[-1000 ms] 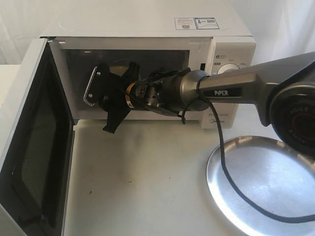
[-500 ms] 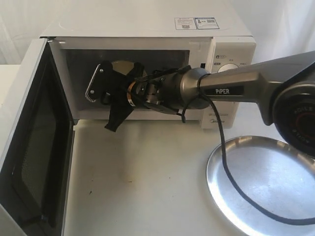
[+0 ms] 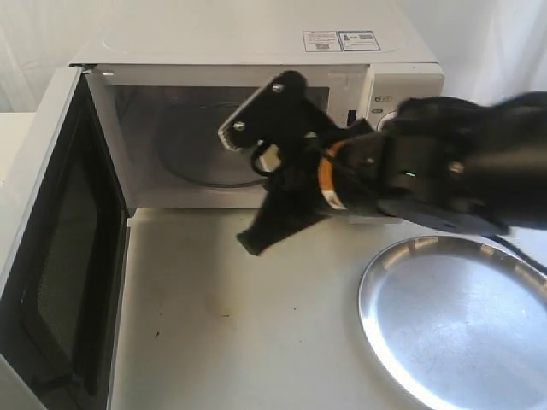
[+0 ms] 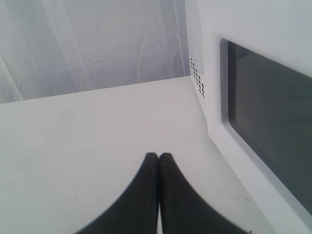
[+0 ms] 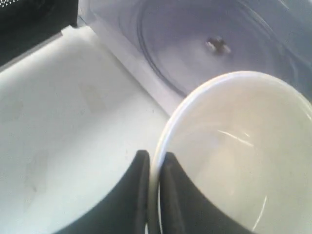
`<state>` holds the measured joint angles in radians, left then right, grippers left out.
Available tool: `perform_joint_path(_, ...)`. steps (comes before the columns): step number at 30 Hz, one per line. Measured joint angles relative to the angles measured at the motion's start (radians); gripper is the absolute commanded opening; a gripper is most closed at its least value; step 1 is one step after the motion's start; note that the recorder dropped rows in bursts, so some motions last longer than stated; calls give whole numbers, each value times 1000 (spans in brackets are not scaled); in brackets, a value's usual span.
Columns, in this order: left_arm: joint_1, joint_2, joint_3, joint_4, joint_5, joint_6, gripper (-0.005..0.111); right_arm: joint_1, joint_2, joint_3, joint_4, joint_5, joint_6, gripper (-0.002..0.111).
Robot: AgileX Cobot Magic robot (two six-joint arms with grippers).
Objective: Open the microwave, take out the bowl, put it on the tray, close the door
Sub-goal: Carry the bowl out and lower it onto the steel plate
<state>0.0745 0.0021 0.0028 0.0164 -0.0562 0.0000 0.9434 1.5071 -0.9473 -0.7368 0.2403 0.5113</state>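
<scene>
Far left, the left gripper (image 4: 158,157) sits high over the white table (image 4: 73,136). Its two black fingers are pressed together with nothing between them. Right beside it, the door (image 3: 51,231) stands wide open. The glass plate (image 3: 205,154) lies inside the microwave (image 3: 256,38). Just in front of the opening, the right gripper (image 5: 155,158) pinches the rim of the bowl (image 5: 234,146), one finger inside and one outside. The shiny tray (image 3: 453,316) lies on the right, well apart from the bowl.

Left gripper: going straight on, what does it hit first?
From the shut left gripper, the line looks free over the white table, beside the white dark-windowed microwave door; probably the pale curtain comes first, depth unclear.
</scene>
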Motion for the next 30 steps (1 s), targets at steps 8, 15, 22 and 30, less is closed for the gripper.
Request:
perform_joint_path(8,0,0,0,0,0,0,0,4,-284,488,-116,173,342,0)
perform_joint_path(15,0,0,0,0,0,0,0,4,-257,583,-512,267,843,0)
perform_joint_path(22,0,0,0,0,0,0,0,4,-224,622,-593,269,946,0)
perform_joint_path(30,0,0,0,0,0,0,0,4,-197,629,-722,242,1063,0)
